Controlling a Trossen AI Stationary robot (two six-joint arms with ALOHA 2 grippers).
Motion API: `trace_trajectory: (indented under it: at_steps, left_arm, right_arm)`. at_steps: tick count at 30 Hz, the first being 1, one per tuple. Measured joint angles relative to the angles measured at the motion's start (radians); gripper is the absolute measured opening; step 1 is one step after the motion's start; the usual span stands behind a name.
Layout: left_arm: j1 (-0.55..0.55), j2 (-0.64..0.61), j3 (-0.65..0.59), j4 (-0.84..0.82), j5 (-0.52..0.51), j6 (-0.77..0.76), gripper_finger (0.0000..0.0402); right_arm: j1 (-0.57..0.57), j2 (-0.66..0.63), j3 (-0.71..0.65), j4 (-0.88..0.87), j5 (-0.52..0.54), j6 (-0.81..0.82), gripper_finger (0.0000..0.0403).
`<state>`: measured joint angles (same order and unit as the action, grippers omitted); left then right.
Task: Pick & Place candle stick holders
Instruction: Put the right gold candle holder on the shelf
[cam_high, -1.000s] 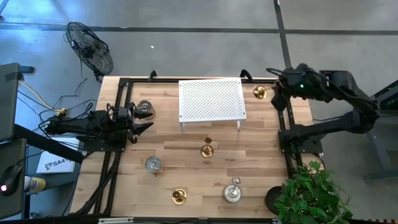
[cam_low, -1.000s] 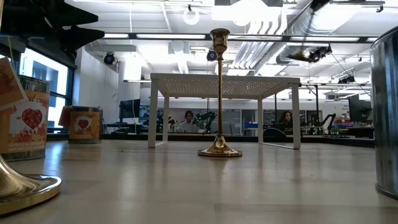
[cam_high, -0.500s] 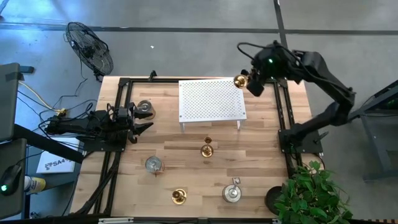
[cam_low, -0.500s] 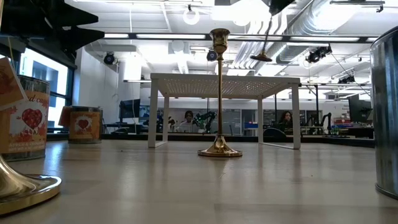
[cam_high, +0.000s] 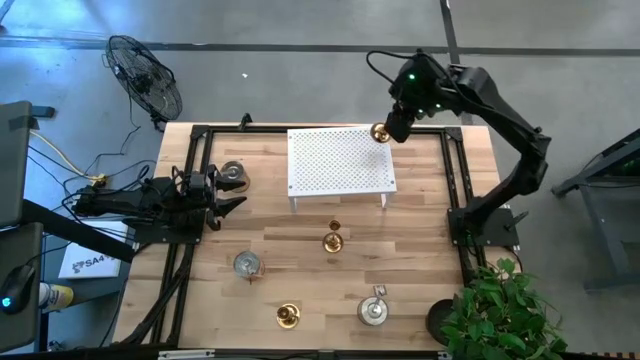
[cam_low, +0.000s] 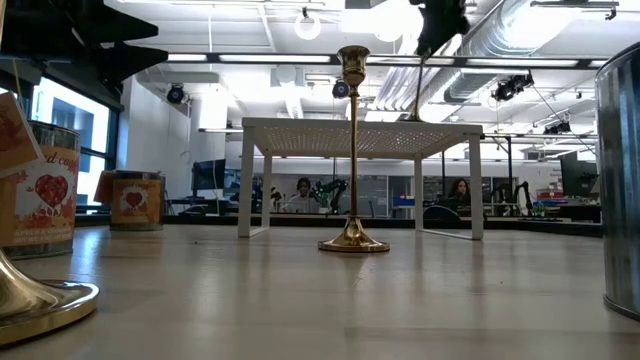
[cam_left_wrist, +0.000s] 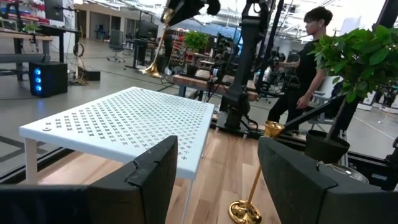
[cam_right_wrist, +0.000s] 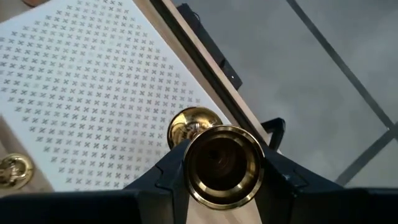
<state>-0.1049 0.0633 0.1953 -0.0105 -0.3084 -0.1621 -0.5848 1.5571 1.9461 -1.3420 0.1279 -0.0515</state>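
Candlestick (cam_right_wrist: 219, 163), slim and shiny gold, is hanging in the right gripper (cam_high: 397, 124), whose fingers (cam_right_wrist: 169, 177) are pinching it just under its flared cup; its round base (cam_right_wrist: 193, 124) is pointing away from the fingers, over the far right corner of the white perforated rack (cam_high: 340, 160). In the low view the stem (cam_low: 418, 85) is dangling nearly upright below the fingers, base close above the rack top, not yet touching as far as I can tell.

It is looking like a stiff, polished metal piece: light for its length, slippery against the finger pads, and top-heavy in the sense that a narrow stem is carrying a small base, so it is likely tipping easily once released. Gripping high near the cup is leaving the base free to swing; a hold lower on the stem would probably be steadying it more.

Other holders are waiting on the desk, well apart from these fingers: a second gold candlestick (cam_high: 334, 240), another gold one (cam_high: 288, 316), and squat silvery cups (cam_high: 246, 264) (cam_high: 373, 311) (cam_high: 232, 174).

The left gripper (cam_high: 222, 197) is resting at the desk's left side, fingers (cam_left_wrist: 149, 171) spread and holding nothing.
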Motion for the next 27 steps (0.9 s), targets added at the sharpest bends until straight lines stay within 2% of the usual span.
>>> trace_trajectory:
  at_steps: [6,27]
  left_arm:
    - [0.000,0.000,0.000,0.000,0.027,-0.001,0.0221]
    - [0.000,0.000,0.000,-0.023,0.036,0.000,0.0221]
  right_arm:
    - [-0.024,0.053,0.000,0.027,-0.069,-0.010,0.0125]
    - [-0.031,0.093,0.000,0.001,-0.101,-0.028,0.0125]
